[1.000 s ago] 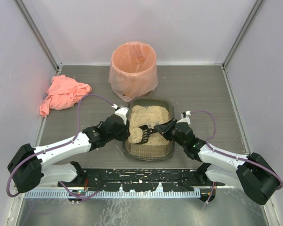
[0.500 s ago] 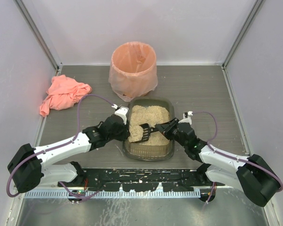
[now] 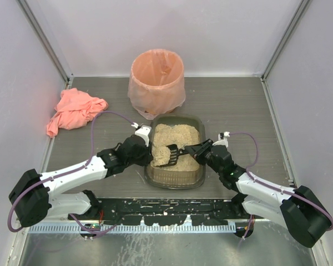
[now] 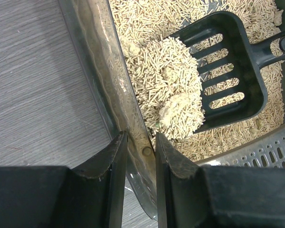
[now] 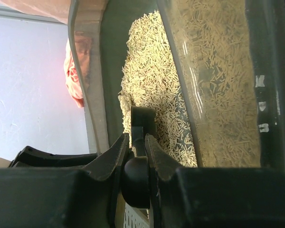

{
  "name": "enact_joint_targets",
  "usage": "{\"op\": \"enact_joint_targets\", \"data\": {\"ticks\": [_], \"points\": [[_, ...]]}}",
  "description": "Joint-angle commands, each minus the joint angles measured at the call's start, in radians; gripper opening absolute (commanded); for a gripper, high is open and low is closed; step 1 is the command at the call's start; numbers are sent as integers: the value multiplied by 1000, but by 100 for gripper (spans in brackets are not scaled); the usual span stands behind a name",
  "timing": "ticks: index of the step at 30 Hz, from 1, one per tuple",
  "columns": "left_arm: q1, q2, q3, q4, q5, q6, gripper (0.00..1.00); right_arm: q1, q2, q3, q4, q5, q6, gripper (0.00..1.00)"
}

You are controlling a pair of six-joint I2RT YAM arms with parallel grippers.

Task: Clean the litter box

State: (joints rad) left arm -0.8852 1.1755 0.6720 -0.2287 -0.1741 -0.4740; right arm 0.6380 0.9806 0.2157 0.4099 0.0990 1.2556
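SCOOP LOADED, BIN WAITING: At the upper left of the overhead view, a crumpled pink cloth (image 3: 75, 111) lies on the grey table (image 3: 238, 105). To its right, near centre frame, the left gripper (image 4: 141, 142) pinches the left wall of the litter box (image 3: 175, 180), one finger outside and one inside, steadying the tray. The tray sits at the middle of the table, just below the peach-lined bin (image 3: 155, 94) at upper centre. Inside the tray, the black slotted scoop (image 4: 253, 88) lies over the pellets with a heap of litter (image 4: 161, 71) and at least one pale clump (image 4: 173, 108) at its blade. At centre right, the right gripper (image 5: 137, 142) is closed tight on the scoop's handle. By the look of it, one scoopful is gathered but not yet sifted or carried to the bin. Whether the bin already holds waste cannot be made out. A few more pale lumps (image 4: 277, 16) show among the pellets at the upper right of the left wrist view, so further passes seem to remain.
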Motion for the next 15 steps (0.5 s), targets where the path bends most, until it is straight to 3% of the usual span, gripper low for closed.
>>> {"op": "enact_joint_targets", "data": {"ticks": [1,7,15], "points": [[-11,-14,-2,32,49,21,23,-11,-38,-5,64,8,22,0],[-11,-12,-5,34,49,21,22,-15,4,-2,92,-11,15,1],[-12,-10,-2,32,48,21,20,-15,184,66,171,-118,-16,1]]}}
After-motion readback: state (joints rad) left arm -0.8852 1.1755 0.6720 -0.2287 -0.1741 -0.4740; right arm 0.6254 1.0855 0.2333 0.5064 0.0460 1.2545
